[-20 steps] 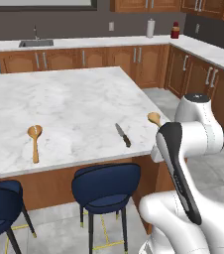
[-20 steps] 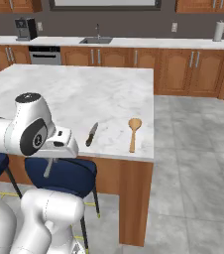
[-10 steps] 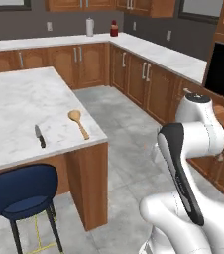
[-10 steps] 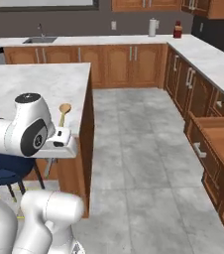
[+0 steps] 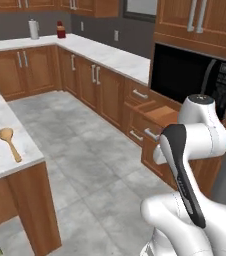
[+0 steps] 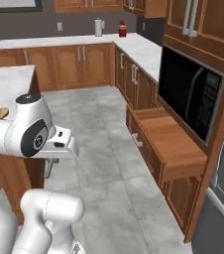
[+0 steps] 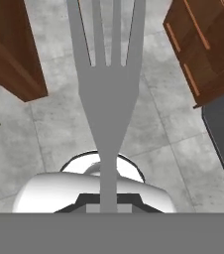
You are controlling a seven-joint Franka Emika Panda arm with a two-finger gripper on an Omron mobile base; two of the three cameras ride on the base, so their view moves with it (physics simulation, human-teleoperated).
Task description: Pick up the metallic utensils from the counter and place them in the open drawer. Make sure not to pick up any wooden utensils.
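The fork (image 7: 107, 84) is in the jaws: in the hand view its grey shank rises from between the closed tips, and its tines point away from the camera over the grey floor (image 7: 59, 134). The jaws are clamped shut on the shank. This is the thin grey metal utensil, so you are in the carry step, with the fork lifted off the bench and not yet delivered.

The open drawer (image 6: 169, 141) stands to the right of the robot in the right base view, pulled out from the cabinet run below the dark oven (image 6: 193, 99), with its brown bottom showing. In the left base view the same drawer (image 5: 160, 114) lies beyond the arm, partly behind it.

Next move, as judged from here: bring the hand over the drawer, lower the fork inside its walls, then open the jaws. Clear the drawer front before you descend.

One wooden spoon (image 5: 8, 141) lies on the bench (image 5: 0, 160) at the left of the left base view; leave it there.

The drawer handle is plain to see. You can tell from the right base view that the drawer looks empty.
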